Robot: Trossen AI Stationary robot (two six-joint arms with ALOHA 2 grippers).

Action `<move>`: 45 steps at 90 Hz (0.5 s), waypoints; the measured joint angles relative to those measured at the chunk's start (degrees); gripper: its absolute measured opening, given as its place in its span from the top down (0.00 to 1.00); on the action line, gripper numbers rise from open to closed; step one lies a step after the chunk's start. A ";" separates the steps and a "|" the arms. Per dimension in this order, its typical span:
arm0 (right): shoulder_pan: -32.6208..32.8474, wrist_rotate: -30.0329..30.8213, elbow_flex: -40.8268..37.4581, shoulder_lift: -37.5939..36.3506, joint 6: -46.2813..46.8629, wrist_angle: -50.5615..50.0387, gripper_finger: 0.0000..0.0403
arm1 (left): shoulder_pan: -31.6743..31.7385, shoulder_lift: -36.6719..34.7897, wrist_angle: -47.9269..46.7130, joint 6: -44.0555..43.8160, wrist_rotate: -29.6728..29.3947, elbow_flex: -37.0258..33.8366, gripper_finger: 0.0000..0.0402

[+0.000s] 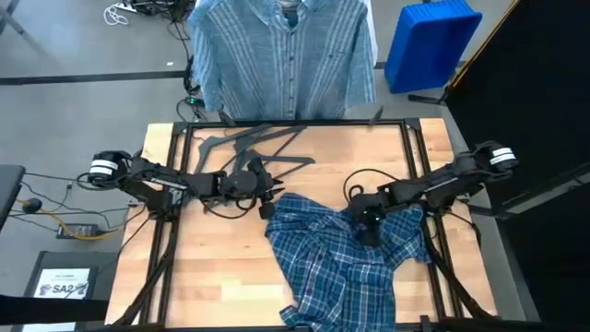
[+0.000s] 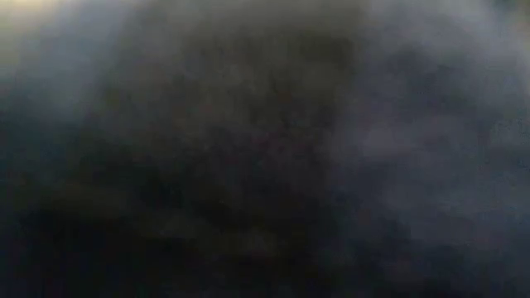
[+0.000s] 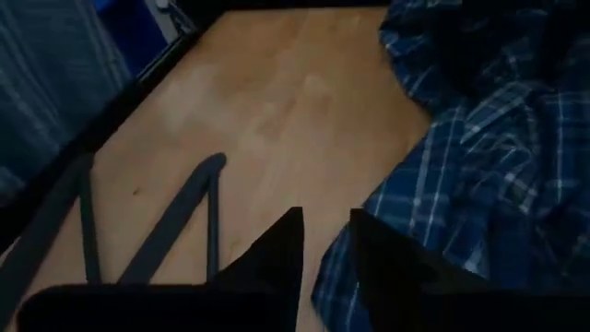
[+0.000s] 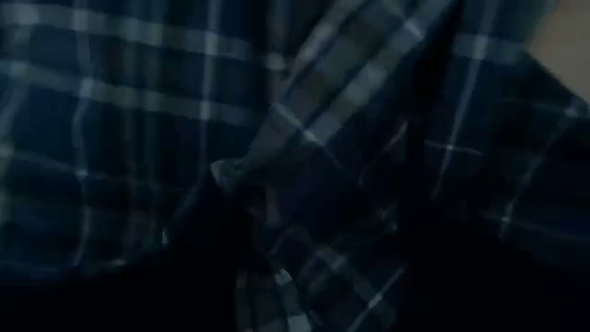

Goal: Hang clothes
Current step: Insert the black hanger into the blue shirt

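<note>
One plaid shirt [image 1: 346,267] crumpled on table [image 1: 194,286], front right. One striped shirt [image 1: 286,55] hangs beyond far edge. Two or more grey hangers [image 1: 244,148], count unclear. Left gripper [image 1: 269,195] slightly open, empty, beside plaid shirt. Right gripper [image 1: 367,226] pressed into plaid fabric; grip cannot be told.

The plaid shirt [image 1: 346,263] lies on the table [image 1: 212,267], hangers [image 1: 249,148] behind it, striped shirt [image 1: 281,60] farthest back.

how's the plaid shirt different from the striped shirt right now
The plaid shirt lies crumpled on the table; the striped shirt hangs spread flat beyond the far edge. The plaid is darker blue, the striped pale blue-grey. The right gripper is down on the plaid; nothing touches the striped. Both are button-ups.
</note>
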 joint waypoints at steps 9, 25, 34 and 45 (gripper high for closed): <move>-2.91 0.06 0.35 0.85 -0.27 0.74 0.53 | 0.00 0.00 0.50 -0.02 -0.86 0.00 0.82; -10.69 1.33 2.45 -0.95 -5.05 -0.85 0.85 | 0.00 0.00 1.15 0.04 -1.13 0.00 0.82; -16.54 3.04 4.51 -1.44 -8.56 -0.93 0.97 | 0.00 -0.02 1.59 0.04 -1.16 0.00 0.82; -22.88 2.35 7.84 -1.44 -11.33 -1.08 0.99 | 0.00 -0.02 2.03 0.08 -1.16 0.00 0.82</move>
